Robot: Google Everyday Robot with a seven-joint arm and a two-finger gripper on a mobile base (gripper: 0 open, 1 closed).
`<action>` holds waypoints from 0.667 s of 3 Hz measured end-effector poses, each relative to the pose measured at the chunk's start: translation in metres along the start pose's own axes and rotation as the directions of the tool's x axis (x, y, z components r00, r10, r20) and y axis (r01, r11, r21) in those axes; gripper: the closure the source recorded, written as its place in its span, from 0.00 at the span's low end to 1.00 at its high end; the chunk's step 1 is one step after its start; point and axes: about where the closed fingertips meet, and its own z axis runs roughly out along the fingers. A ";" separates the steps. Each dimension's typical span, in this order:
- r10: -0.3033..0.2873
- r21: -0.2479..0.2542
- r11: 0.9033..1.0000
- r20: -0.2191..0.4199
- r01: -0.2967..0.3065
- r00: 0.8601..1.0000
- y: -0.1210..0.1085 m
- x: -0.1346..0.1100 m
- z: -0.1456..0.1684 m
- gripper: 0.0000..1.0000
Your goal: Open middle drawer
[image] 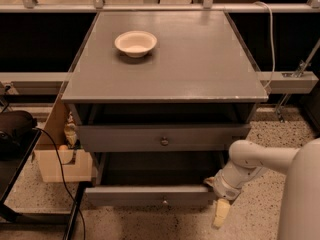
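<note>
The grey cabinet (165, 69) shows two drawer fronts, each with a small round metal knob. The upper, taller front (125, 138) stands a little out, with a dark gap above it. The middle drawer (135, 196) is the lower front with its knob (164, 201). It stands pulled out, and its dark inside (155, 169) shows behind it. My gripper (218, 204) is at the right end of this front, touching it, on the white arm (260, 159) that comes in from the right. The lowest drawer is hidden.
A white bowl (135, 43) sits on the cabinet top at the back left. A cardboard box (55, 154) and a black cable (60, 174) lie left of the cabinet. A black bag (15, 131) sits at the far left. The floor is speckled.
</note>
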 end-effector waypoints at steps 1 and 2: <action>0.023 -0.017 1.000 -0.001 -0.023 1.000 0.011 0.007 -0.001 0.00; 0.046 -0.034 0.998 0.002 -0.046 0.999 0.022 0.013 -0.002 0.00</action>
